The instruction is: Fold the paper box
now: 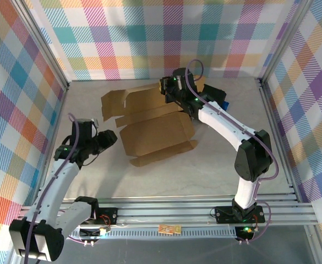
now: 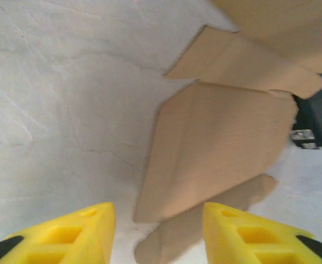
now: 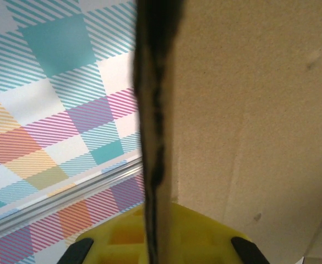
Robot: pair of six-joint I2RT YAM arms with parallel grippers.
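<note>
The paper box [image 1: 149, 126] is a brown die-cut cardboard sheet lying partly folded in the middle of the table, with flaps spread to the left and front. My right gripper [image 1: 169, 88] is at its raised back panel. In the right wrist view that panel's dark edge [image 3: 152, 137] runs straight between the yellow fingers [image 3: 205, 236], and the gripper [image 3: 155, 223] is shut on it. My left gripper [image 1: 109, 137] hovers just left of the box, open. In the left wrist view its yellow fingertips [image 2: 92, 234] stand wide apart over the table, with a flap of the box [image 2: 221, 143] just ahead.
A black case [image 1: 218, 98] lies behind the right arm at the back right; its corner [image 2: 315, 118] peeks past the cardboard. Checked walls and aluminium rails [image 1: 273, 110] enclose the grey table [image 1: 177, 176], whose front part is bare.
</note>
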